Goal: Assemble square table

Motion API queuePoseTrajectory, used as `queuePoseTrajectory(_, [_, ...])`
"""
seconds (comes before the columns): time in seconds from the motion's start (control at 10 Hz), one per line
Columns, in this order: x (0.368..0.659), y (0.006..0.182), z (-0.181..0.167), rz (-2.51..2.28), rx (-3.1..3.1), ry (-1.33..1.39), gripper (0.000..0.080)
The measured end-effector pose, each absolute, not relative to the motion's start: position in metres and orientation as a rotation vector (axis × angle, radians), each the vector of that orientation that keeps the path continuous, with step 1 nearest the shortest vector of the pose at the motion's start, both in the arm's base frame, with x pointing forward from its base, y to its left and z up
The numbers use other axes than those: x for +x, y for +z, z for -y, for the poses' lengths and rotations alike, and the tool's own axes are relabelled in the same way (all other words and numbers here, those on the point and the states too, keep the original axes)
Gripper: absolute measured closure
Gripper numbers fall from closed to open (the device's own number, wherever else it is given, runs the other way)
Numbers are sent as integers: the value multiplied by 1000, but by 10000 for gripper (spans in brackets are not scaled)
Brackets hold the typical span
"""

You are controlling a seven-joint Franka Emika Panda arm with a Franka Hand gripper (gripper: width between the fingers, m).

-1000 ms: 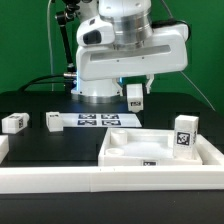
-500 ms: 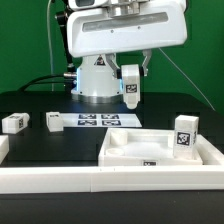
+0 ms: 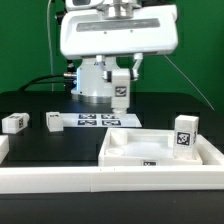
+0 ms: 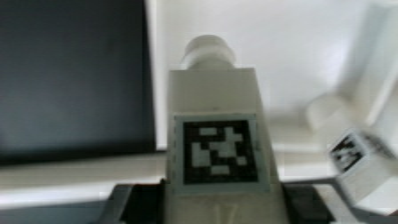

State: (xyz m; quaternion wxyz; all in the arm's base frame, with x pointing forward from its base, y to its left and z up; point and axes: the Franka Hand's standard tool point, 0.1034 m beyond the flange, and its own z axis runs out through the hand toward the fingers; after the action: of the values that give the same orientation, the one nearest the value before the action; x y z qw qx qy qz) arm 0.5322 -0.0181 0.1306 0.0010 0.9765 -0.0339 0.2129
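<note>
The table top (image 3: 128, 150) lies flat on the near right of the black bench (image 3: 60, 150), rim upward, just behind the long white rail (image 3: 60, 182). One upright leg (image 3: 184, 134) stands at its right side, though whether it is screwed home cannot be told.

The held leg (image 3: 120, 94) hangs upright in the air, farther back than the table top and towards the exterior view's left, roughly over the marker board (image 3: 98, 120). The gripper (image 3: 121, 74) is closed on its upper end, jaws apart only by the leg's thickness. In the wrist view its tag (image 4: 217, 155) faces the camera squarely.

The step in hand looks like carrying this leg to the table top. The next move would call for bringing it nearer, hardly sideways, over a free left corner; keeping it plumb; then lowering it inside the rim and turning it in. Round sockets show at the table top's left corners.

The raised rim and the upright leg are what could be struck on the way. The two loose legs (image 3: 13, 123) lie at the far left, well apart from the route, and wait their turn.
</note>
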Motion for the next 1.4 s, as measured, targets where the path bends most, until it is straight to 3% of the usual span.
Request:
queuePoseTrajectory(0.5, [534, 125, 22, 101, 3037, 710, 509])
queuePoseTrajectory(0.9, [568, 116, 20, 59, 3018, 757, 509])
queuePoseTrajectory(1.4, [568, 111, 10, 33, 3022, 752, 509])
